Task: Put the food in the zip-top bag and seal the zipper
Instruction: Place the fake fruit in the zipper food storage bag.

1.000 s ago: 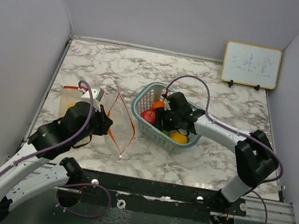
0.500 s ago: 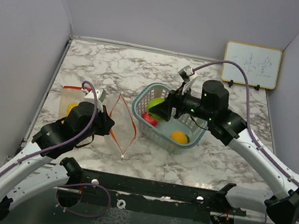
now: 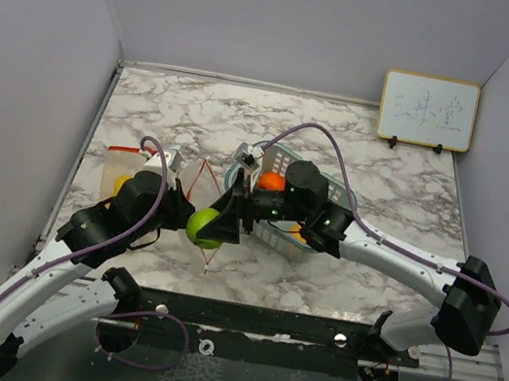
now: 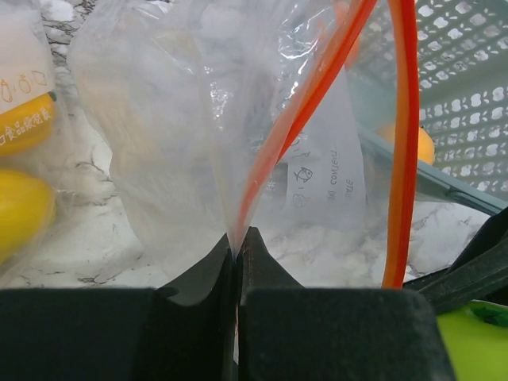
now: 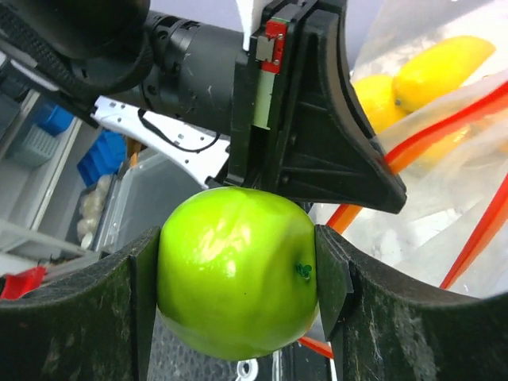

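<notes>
Zipper strips run far-to-near across the marble table, spread into a narrow loop, so the zip-top bag mouth faces right toward the teal basket. Left gripper is pinched tight on one strip. Right gripper, jaws spread wide, clasps a green toy apple just at that mouth, beside the left claw. Yellow fruits lie inside another bag; an orange one sits in the basket. Small print on the bag and the whiteboard writing look too faint to read.

White arms with black joints, black jaws, purple cables.
</notes>
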### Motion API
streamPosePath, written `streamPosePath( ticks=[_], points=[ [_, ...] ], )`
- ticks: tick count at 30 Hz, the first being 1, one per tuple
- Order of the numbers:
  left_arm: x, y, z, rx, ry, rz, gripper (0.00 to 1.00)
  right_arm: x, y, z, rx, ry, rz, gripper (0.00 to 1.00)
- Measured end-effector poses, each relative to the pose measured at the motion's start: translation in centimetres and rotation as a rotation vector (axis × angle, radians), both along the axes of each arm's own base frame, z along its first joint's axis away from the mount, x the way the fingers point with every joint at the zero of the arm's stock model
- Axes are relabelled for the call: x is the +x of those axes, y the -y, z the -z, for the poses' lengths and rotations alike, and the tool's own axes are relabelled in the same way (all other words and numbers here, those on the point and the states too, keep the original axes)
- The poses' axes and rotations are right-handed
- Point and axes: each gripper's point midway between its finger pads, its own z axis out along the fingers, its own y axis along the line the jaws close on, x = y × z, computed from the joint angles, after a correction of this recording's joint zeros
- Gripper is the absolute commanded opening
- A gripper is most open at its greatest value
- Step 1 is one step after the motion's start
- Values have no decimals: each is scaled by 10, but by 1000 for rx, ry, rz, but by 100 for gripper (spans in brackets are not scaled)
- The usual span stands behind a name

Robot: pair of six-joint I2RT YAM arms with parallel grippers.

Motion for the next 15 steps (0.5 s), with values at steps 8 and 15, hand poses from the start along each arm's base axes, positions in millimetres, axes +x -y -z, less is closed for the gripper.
streamPosePath(
  ticks=[8, 15],
  points=[
    [-15, 2, -26, -88, 17, 31, 0, 61, 2, 23, -93, 25, 357, 25],
    [-26, 23, -48, -228, 24, 116, 0, 91, 17, 69, -283, 59, 578, 60]
  ],
)
